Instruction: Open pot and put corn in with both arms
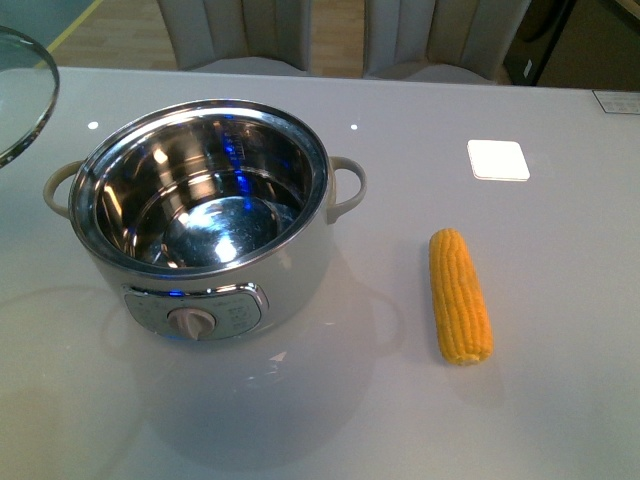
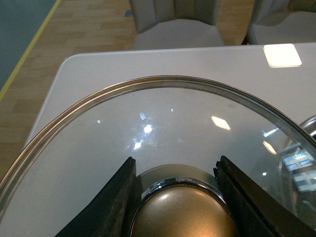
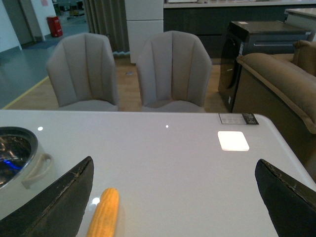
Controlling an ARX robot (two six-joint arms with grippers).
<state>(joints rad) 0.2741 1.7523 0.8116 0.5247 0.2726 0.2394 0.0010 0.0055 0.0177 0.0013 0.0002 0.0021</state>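
Pot (image 1: 300, 270) stands open on the bench (image 1: 560, 400), steel bowl empty, dial facing the robot.

Left hand (image 2: 176, 160) is clamped on the bronze knob (image 2: 182, 212) of the glass lid (image 2: 163, 123). The lid is off to the pot's left; only its rim shows at the front view's edge. It clears the bench.

Right hand (image 3: 174, 163) is spread wide and empty, above the bench.

Corn (image 1: 460, 296) lies on the bench right of the pot, well apart from it, long axis running roughly away from the robot. It is beside the right hand's left finger, not between the jaws.

Risks, as I judge them:
- The knob is smooth and domed, so the lid may slip or tilt.
- The cob is round, and an off-centre close would roll it away.
- Carried level, the cob could catch the pot's rim.
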